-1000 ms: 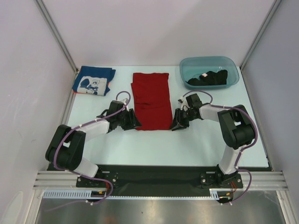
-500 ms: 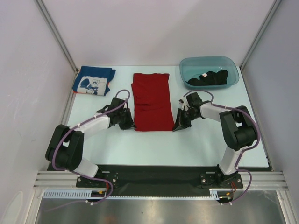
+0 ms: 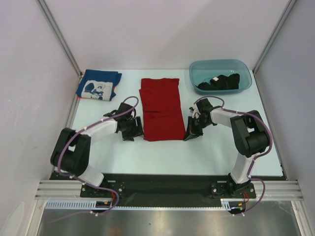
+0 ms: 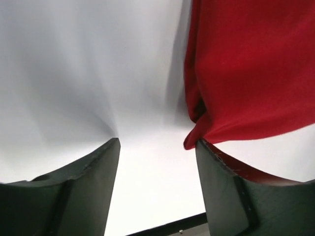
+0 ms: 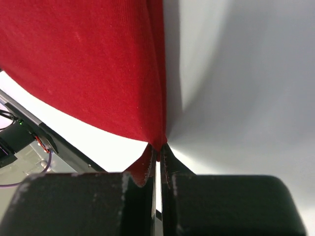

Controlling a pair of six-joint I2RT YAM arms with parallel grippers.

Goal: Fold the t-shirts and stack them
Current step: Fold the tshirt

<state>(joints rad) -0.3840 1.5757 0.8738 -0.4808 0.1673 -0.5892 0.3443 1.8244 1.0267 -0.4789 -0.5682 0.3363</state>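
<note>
The red t-shirt (image 3: 160, 108) lies as a long folded strip in the middle of the table. My left gripper (image 3: 135, 129) is at its near left corner and stands open (image 4: 157, 142). The red cloth (image 4: 251, 73) only brushes the tip of the right finger (image 4: 216, 172). My right gripper (image 3: 190, 133) is at the near right corner, shut (image 5: 158, 146) on a pinch of the red t-shirt (image 5: 88, 64). A folded blue t-shirt (image 3: 98, 84) with a white print lies at the back left. A crumpled black t-shirt (image 3: 221, 81) sits in the tub.
The teal plastic tub (image 3: 197, 69) stands at the back right corner. Frame posts and white walls close in the table on both sides and at the back. The black base rail (image 3: 157, 182) runs along the near edge.
The left jaws shut at the red shirt's near left corner, then opened and let it go. The shirt's near edge has slid slightly toward the arms. The right jaws have closed on their corner.
</note>
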